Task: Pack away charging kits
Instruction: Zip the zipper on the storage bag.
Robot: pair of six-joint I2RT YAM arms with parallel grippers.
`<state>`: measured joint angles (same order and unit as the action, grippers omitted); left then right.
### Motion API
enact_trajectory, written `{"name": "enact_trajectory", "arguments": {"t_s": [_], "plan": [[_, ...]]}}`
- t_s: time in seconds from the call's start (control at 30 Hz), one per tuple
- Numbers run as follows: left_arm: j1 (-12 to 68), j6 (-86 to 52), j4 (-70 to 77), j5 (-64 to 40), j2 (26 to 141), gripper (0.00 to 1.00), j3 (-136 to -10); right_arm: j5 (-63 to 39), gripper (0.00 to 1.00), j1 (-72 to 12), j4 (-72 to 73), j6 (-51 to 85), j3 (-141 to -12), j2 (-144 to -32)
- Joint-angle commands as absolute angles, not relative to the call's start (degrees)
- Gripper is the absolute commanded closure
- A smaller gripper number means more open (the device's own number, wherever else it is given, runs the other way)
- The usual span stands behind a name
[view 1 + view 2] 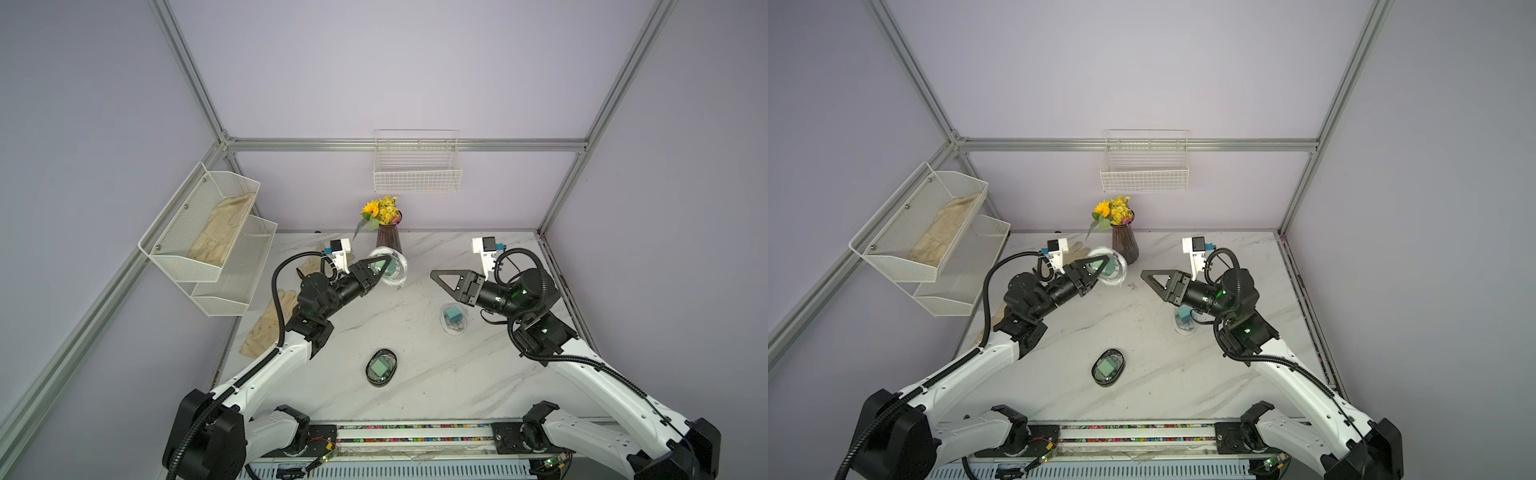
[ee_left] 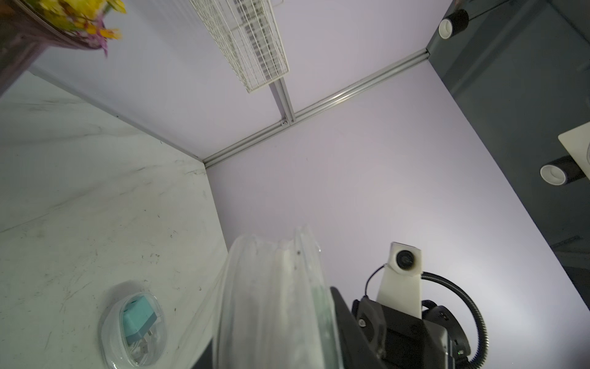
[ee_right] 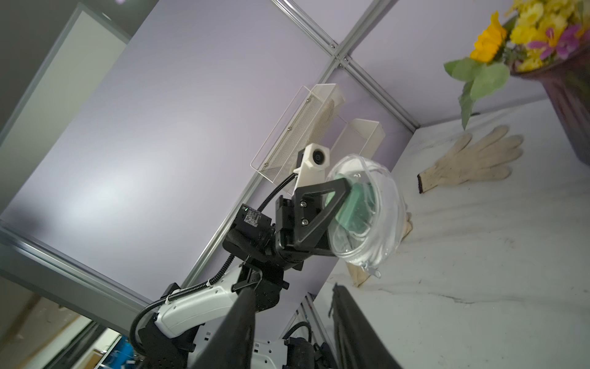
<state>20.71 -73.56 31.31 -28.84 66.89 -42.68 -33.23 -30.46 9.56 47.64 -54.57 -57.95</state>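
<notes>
My left gripper [image 1: 384,265] [image 1: 1104,264] is shut on a clear oval case [image 1: 392,270] [image 3: 367,220], held tilted above the table beside the vase. Inside it are a mint green plug adapter [image 3: 349,207] and a white cable; the case's edge [image 2: 274,303] shows at the bottom middle of the left wrist view. My right gripper [image 1: 435,276] [image 1: 1144,274] [image 3: 293,322] hangs open and empty to the right of that case. A teal-blue adapter [image 1: 452,316] [image 2: 138,319] lies in a clear case on the table under the right arm. Another mint green adapter [image 1: 380,368] [image 1: 1108,368] sits in a dark-rimmed case near the front.
A dark vase of flowers [image 1: 388,237] stands at the back, with a white wire basket [image 1: 417,168] on the wall above it. A two-tier mesh shelf [image 1: 208,249] on the left wall holds a cream glove. More gloves [image 1: 266,326] [image 3: 472,159] lie on the marble table [image 1: 415,395].
</notes>
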Motion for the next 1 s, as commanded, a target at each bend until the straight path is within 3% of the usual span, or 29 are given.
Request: {"name": "enact_trajectory", "arguments": {"t_s": [0.0,0.2,0.47,0.97], "plan": [[19.69,-76.56,26.01,-40.33,65.74,0.8,-49.79,-30.87,0.58,-31.66,-10.67,30.81,-57.93,-58.99],[19.6,-81.21,24.48,-40.69,65.71,0.83,-52.24,-17.04,0.65,-42.35,-17.75,19.28,-66.68,-65.21],[19.7,-82.42,20.78,-36.49,64.42,0.84,-51.99,-14.35,0.64,-46.3,-15.78,15.59,-66.64,-67.82],[19.69,-83.73,23.41,-38.05,66.31,0.84,-52.03,-8.0,0.76,-47.98,-13.02,14.68,-67.68,-72.25]]}}
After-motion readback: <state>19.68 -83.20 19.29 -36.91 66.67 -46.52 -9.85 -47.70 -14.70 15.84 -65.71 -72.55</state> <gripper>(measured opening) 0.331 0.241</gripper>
